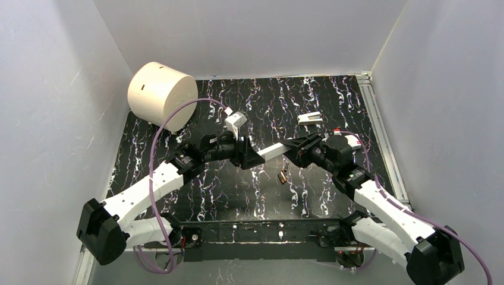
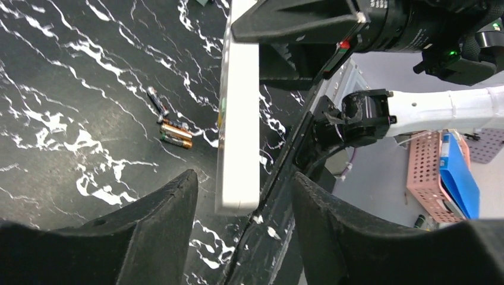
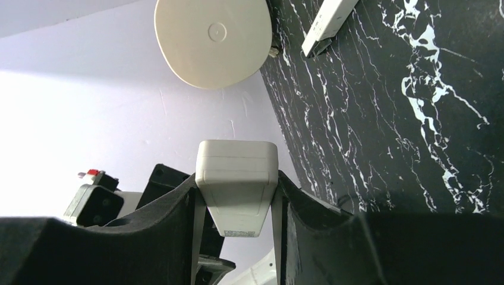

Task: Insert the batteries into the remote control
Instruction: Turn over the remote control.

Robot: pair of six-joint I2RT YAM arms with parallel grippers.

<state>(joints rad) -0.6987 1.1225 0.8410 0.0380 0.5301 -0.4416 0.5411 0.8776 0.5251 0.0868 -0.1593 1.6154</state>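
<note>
The remote control (image 1: 274, 151) is a slim white bar held above the table's middle between the two arms. My right gripper (image 1: 295, 149) is shut on one end of it, and in the right wrist view both fingers press the remote control's (image 3: 236, 160) sides at the right gripper (image 3: 236, 185). My left gripper (image 2: 243, 176) is open around the other end of the remote control (image 2: 241, 107), with a gap on each side. The left gripper (image 1: 252, 156) touches nothing. Two batteries (image 1: 283, 176) lie side by side on the table below the remote; the left wrist view shows the batteries (image 2: 176, 133) too.
A white stapler (image 1: 309, 118) lies at the back right of the black marbled table (image 1: 333, 95); it also shows in the right wrist view. A large cream cylinder (image 1: 161, 95) stands at the back left corner. White walls close three sides.
</note>
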